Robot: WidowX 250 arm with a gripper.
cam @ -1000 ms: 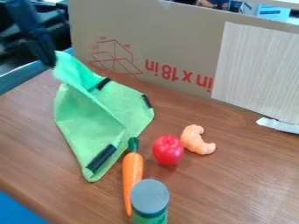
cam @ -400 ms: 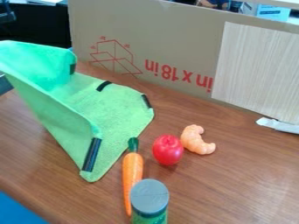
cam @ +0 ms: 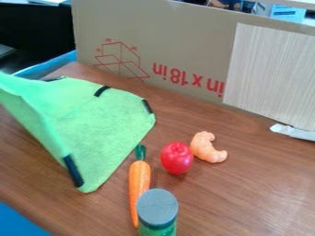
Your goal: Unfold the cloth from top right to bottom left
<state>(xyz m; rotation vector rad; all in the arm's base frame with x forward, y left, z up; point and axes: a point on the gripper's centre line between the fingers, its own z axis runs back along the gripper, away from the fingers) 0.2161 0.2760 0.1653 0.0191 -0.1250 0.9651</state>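
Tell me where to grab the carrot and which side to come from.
Come down from above and pinch the carrot across its orange body, a bit nearer the green top, probably closing on its long sides: it lies lengthwise and is narrow that way. Its tip end lies close beside the jar, which likely leaves less room.

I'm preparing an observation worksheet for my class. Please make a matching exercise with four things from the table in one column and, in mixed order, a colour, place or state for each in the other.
Things
1. Cloth
2. Carrot
3. Round toy
4. Jar

Descriptions
A. Grey on top, at the bottom edge of the view
B. Red all over
C. Green, with dark strips at its edges
D. Orange, with a dark green tip

Right pairs: 1-C; 2-D; 3-B; 4-A
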